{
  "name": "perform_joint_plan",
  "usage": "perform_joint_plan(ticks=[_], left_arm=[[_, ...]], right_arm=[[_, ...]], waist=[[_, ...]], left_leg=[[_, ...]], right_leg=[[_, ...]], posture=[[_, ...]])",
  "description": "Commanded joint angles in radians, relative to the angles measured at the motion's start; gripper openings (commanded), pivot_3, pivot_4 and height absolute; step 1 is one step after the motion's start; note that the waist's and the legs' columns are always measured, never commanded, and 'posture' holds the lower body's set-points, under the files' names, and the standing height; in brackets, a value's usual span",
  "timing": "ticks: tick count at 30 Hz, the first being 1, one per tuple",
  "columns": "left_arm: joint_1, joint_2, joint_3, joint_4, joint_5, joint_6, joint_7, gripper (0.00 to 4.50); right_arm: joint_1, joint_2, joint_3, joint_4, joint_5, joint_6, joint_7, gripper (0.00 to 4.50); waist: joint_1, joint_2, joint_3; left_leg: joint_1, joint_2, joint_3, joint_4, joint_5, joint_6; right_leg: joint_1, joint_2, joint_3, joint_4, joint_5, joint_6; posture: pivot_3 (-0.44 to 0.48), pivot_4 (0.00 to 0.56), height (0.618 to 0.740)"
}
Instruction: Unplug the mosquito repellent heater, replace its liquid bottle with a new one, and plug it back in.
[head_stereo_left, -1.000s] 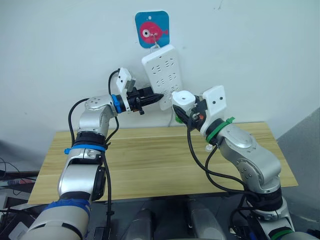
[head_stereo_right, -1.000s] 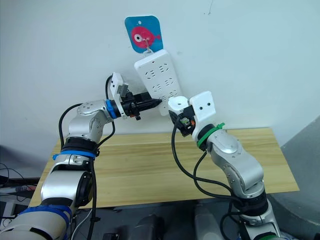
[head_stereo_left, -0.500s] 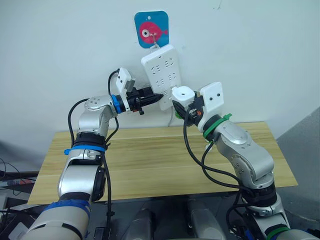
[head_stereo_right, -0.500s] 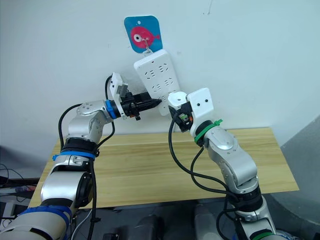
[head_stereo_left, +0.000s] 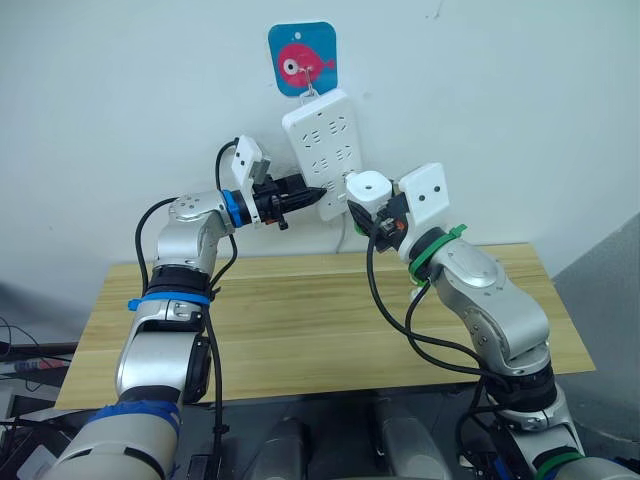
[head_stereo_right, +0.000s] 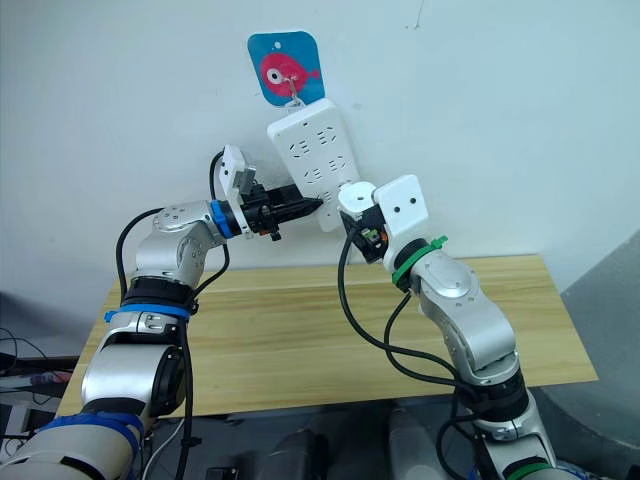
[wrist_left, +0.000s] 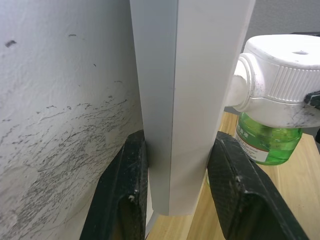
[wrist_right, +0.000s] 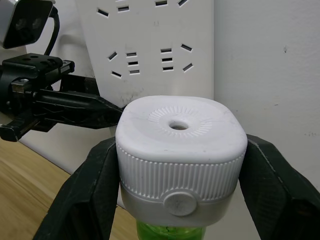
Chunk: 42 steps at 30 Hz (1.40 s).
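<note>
Against the white wall above the wooden counter, a long white power strip hangs tilted from a hook on a blue card with a pink fish. The left claw reaches in from the side and clamps the lower edge of the strip, one black finger behind it against the wall and the other on its front face. The right claw is closed around the mosquito repellent heater, its two black fingers pressing the ribbed white body from opposite sides. The heater is held up at the lower right part of the strip, its round top vent facing up toward the camera; in the left wrist view its back end sits right against the strip's face, though whether the prongs are seated in a socket cannot be told. A green liquid bottle hangs screwed beneath the heater's white body. Black cables run down from both wrists toward the counter.
</note>
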Motion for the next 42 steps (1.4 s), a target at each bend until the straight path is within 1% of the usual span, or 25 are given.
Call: perform_joint_plan(ticks=[1,12,19,31,42], left_arm=[[0.0,-0.007,-0.002,-0.041,-0.007,0.0,0.004,1.32],[0.006,-0.009,-0.002,-0.051,-0.009,0.005,0.005,1.32],[0.011,-0.009,-0.004,-0.06,-0.009,0.01,0.007,1.32],[0.017,-0.011,-0.004,-0.076,-0.012,0.021,0.014,1.32],[0.021,-0.011,-0.008,-0.083,-0.013,0.025,0.015,1.32]], right_arm=[[-0.02,-0.006,0.006,-0.035,-0.016,-0.001,0.013,2.99],[-0.023,-0.005,0.004,-0.055,-0.036,0.023,0.022,2.99],[-0.035,0.015,-0.001,-0.053,-0.043,0.004,0.015,2.99],[-0.028,-0.001,0.007,-0.063,-0.065,-0.022,0.035,2.99],[-0.031,0.015,0.011,-0.052,-0.082,-0.044,0.044,2.99]], waist=[[0.0,0.0,0.0],[0.0,0.0,0.0],[0.0,0.0,0.0],[0.0,0.0,0.0],[-0.001,0.0,0.0]], left_leg=[[0.0,0.0,0.0,0.0,0.0,0.0],[0.0,0.0,0.0,0.0,0.0,0.0],[0.0,0.0,0.0,0.0,0.0,0.0],[0.0,0.0,0.0,0.0,0.0,0.0],[0.0,0.0,0.0,0.0,0.0,0.0]], right_leg=[[0.0,0.0,0.0,0.0,0.0,0.0],[0.0,0.0,0.0,0.0,0.0,0.0],[0.0,0.0,0.0,0.0,0.0,0.0],[0.0,0.0,0.0,0.0,0.0,0.0],[-0.001,0.0,0.0,0.0,0.0,0.0]], posture=[[-0.201,0.161,0.74],[-0.201,0.164,0.74],[-0.202,0.164,0.74],[-0.202,0.165,0.74],[-0.201,0.166,0.74]])
